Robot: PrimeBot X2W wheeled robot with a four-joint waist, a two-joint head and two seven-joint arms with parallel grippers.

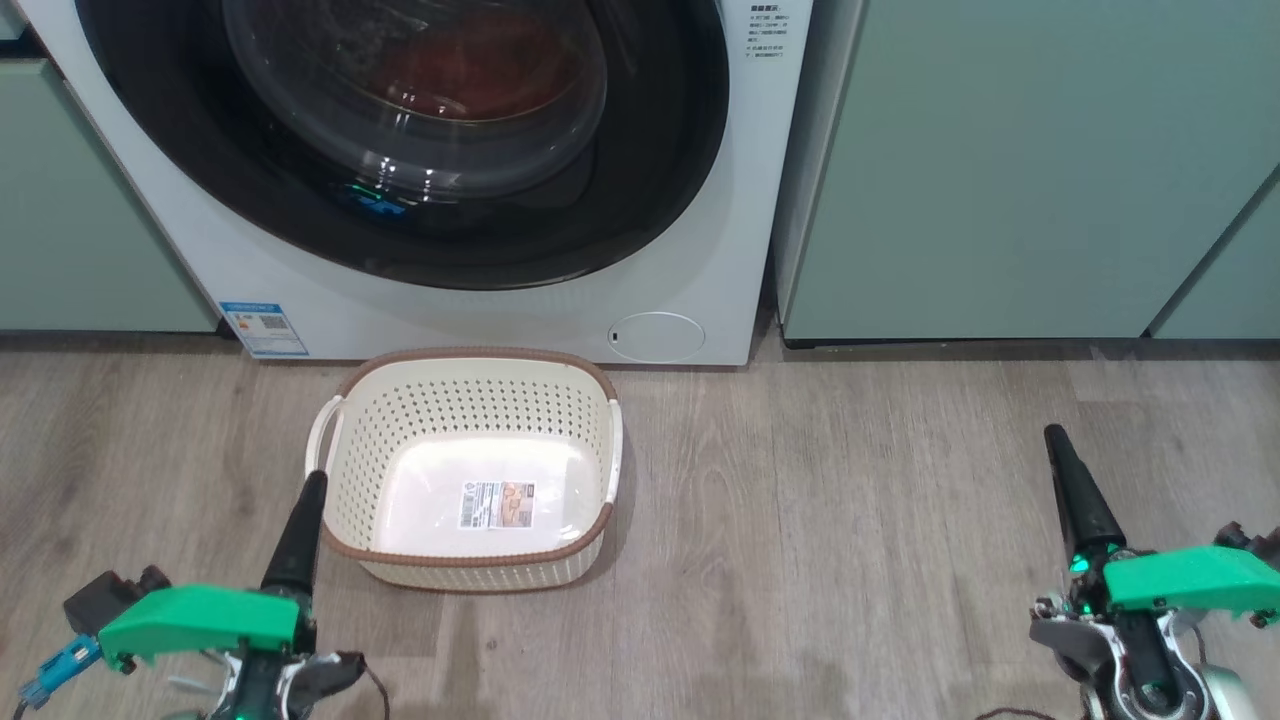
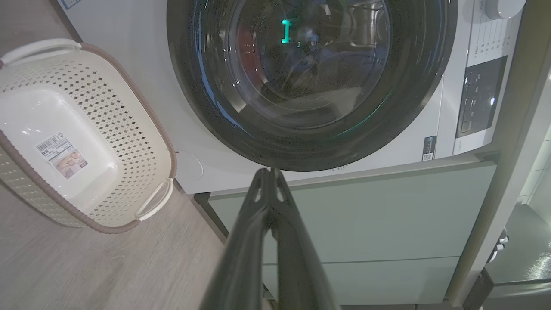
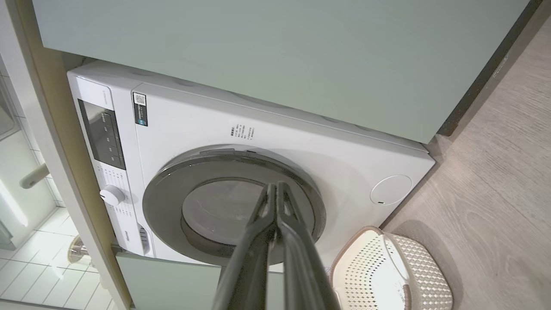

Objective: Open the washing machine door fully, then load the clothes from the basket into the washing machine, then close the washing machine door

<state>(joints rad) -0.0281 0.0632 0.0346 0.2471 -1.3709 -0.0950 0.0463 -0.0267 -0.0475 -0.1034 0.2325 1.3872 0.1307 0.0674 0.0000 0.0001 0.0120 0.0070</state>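
Door (image 1: 420,130) shut, clothes (image 1: 470,60) inside, basket (image 1: 470,355) empty: last step looks done. Left gripper (image 1: 312,485), right gripper (image 1: 1055,440) clenched, empty; next: back off.

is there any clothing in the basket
No, the basket holds no garment; its white bottom shows bare apart from a label sticker.

The left hand (image 1: 312,485) and right hand (image 1: 1055,438) have long tapered black fingers (image 1: 295,545), bright green plastic covers (image 1: 200,620), small green lights (image 1: 1080,563)
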